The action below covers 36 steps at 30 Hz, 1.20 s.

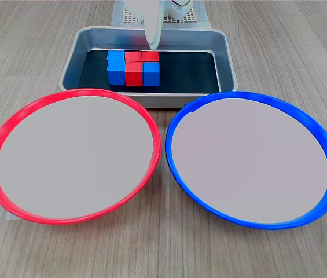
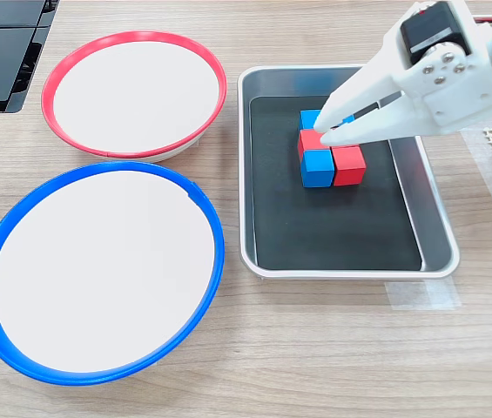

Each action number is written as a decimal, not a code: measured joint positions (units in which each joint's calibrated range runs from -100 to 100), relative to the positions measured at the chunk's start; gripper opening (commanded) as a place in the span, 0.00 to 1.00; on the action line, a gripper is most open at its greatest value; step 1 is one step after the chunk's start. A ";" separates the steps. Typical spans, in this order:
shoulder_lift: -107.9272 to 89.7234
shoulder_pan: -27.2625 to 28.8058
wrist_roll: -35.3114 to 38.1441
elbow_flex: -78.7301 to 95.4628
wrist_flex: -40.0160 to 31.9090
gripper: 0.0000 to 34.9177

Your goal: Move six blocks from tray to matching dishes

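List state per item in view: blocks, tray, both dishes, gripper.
blocks: all clustered in the tray, red and blue touching, none moved yet.
tray: upright on the table, holding the blocks.
red-rimmed dish: empty.
blue-rimmed dish: empty.
gripper: closed, above the cluster, holding nothing.

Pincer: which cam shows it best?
Second exterior view: the whole white pincer shows, both fingers reaching down over the blocks in the tray. The first exterior view shows only one white finger hanging from the top edge.
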 measured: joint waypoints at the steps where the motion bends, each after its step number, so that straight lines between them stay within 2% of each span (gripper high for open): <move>1: 0.00 0.00 0.00 0.00 0.00 0.01; 36: 1.02 0.18 -0.24 -0.09 0.08 0.01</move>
